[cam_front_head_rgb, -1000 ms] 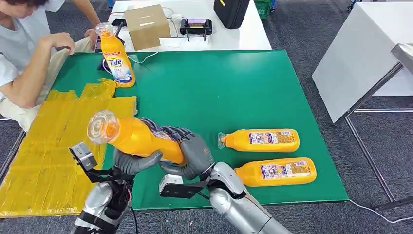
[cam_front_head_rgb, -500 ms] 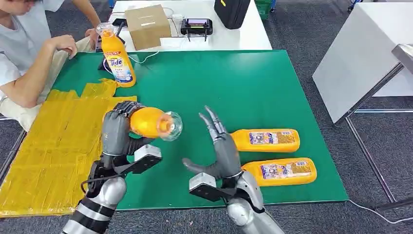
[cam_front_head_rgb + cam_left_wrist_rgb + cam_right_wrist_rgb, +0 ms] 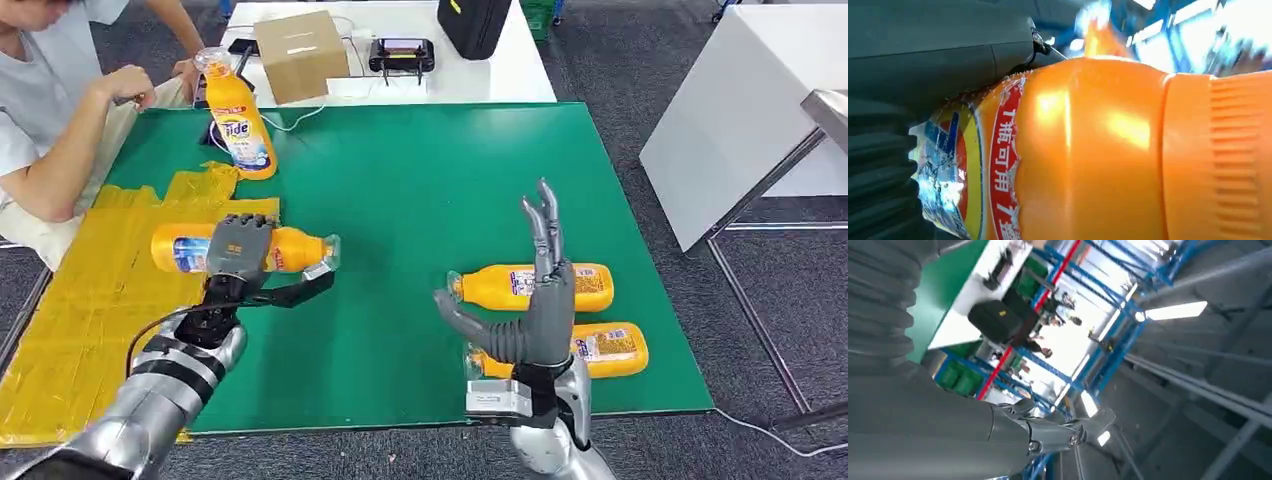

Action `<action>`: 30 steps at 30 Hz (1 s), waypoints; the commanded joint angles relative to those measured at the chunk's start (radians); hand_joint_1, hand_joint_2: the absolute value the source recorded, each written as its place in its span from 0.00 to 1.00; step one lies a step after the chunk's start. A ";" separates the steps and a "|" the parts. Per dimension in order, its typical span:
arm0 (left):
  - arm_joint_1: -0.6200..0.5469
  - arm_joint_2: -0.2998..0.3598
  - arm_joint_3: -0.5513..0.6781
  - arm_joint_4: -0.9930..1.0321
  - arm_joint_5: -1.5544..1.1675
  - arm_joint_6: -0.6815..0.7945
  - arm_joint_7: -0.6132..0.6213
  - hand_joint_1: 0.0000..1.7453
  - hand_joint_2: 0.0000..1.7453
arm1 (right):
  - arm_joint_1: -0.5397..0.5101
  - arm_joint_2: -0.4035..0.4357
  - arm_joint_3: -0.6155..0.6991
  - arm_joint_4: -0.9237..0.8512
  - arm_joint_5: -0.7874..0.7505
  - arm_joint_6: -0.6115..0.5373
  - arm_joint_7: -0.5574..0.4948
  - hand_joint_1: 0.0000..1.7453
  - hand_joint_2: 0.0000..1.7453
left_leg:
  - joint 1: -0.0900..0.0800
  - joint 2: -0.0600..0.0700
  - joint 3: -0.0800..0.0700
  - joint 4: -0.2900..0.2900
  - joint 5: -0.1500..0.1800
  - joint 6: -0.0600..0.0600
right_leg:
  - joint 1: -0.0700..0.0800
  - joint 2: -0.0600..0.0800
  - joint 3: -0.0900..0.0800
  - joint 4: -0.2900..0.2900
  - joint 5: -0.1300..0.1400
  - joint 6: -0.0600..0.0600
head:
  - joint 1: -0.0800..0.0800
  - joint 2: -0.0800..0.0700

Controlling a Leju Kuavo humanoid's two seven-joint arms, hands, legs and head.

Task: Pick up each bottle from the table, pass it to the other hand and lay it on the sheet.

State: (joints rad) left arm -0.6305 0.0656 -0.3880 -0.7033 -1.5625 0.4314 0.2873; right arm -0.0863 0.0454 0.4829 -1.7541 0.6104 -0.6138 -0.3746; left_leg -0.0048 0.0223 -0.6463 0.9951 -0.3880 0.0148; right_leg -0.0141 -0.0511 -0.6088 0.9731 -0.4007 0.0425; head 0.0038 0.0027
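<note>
My left hand (image 3: 238, 262) is wrapped around an orange bottle (image 3: 245, 249), gripping it about the middle, with the bottle lying level, its clear cap pointing toward the green mat (image 3: 420, 190) and its base over the yellow sheet (image 3: 90, 300). From the wrist camera I see the same bottle (image 3: 1108, 150) pressed close against the palm, its red and blue label just beside the grey thumb. The bottle hangs well above the sheet. My right hand (image 3: 530, 310) stands upright over the green mat with its fingers (image 3: 545, 225) straight and spread, grasping nothing. Just behind that hand, two more orange bottles lie on their sides on the mat, one (image 3: 585, 287) farther from me and one (image 3: 610, 348) nearer, side by side and apart from each other. At the far corner of the mat, beside the sheet, another orange bottle (image 3: 238, 115) stands upright, near a seated person (image 3: 50, 110) whose arms rest at the mat's edge.
</note>
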 commanded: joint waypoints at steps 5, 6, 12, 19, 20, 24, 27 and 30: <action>-0.108 0.040 0.037 0.358 0.030 -0.035 0.025 1.00 1.00 | -0.013 -0.030 -0.025 0.023 0.005 0.012 0.021 0.00 1.00 | 0.002 -0.001 0.007 0.000 -0.004 -0.001 | 0.001 0.005 0.008 -0.001 -0.004 -0.001 | 0.000 0.000; -0.107 0.038 0.054 0.364 0.038 -0.047 0.029 1.00 1.00 | -0.017 -0.032 -0.021 0.032 0.013 0.021 0.027 0.00 1.00 | 0.002 -0.001 0.008 0.001 -0.005 -0.002 | 0.001 0.006 0.009 -0.001 -0.004 -0.002 | 0.000 0.000; -0.077 0.035 0.113 0.357 0.063 0.021 0.002 0.00 1.00 | -0.032 -0.031 -0.017 0.066 0.033 0.032 0.046 0.00 1.00 | 0.001 -0.001 0.004 -0.001 -0.002 -0.001 | 0.000 0.005 0.005 -0.001 -0.002 -0.001 | 0.000 0.000; -0.047 0.027 0.155 0.335 0.088 0.075 -0.046 0.00 1.00 | -0.051 -0.025 -0.020 0.111 0.022 0.067 0.066 0.00 1.00 | 0.001 -0.001 0.005 -0.001 -0.002 -0.001 | 0.000 0.003 0.006 -0.001 -0.002 -0.001 | 0.000 0.000; -0.043 0.025 0.159 0.332 0.089 0.086 -0.048 0.00 1.00 | -0.053 -0.024 -0.021 0.116 0.020 0.068 0.065 0.00 1.00 | 0.002 -0.001 0.010 -0.001 -0.004 -0.001 | 0.000 0.006 0.011 -0.002 -0.003 -0.001 | 0.000 0.000; -0.021 0.017 0.195 0.309 0.118 0.170 -0.081 0.00 1.00 | -0.061 -0.022 -0.021 0.144 0.019 0.076 0.066 0.00 1.00 | 0.001 -0.002 0.006 -0.001 -0.001 -0.001 | 0.000 0.003 0.007 -0.002 -0.002 -0.001 | 0.000 0.000; -0.016 0.015 0.199 0.298 0.120 0.200 -0.092 0.00 1.00 | -0.060 -0.023 -0.022 0.147 0.022 0.079 0.068 0.00 1.00 | 0.001 -0.003 0.005 -0.001 -0.001 -0.001 | 0.000 0.002 0.007 -0.001 -0.002 -0.001 | 0.001 0.000; 0.150 -0.028 0.307 -0.079 0.134 0.267 -0.239 0.00 1.00 | -0.048 -0.053 -0.027 0.164 0.149 0.091 0.139 0.00 1.00 | 0.001 -0.003 0.006 -0.001 -0.002 -0.001 | 0.000 0.002 0.007 -0.002 -0.002 -0.001 | 0.001 0.000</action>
State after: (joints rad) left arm -0.6472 0.1003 -0.2327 -0.4273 -1.4454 0.6183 0.2038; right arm -0.1053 0.0294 0.4662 -1.6964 0.6355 -0.5417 -0.3121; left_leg -0.0048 0.0194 -0.6450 0.9948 -0.3881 0.0148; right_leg -0.0142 -0.0525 -0.6060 0.9730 -0.4020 0.0428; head 0.0046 0.0027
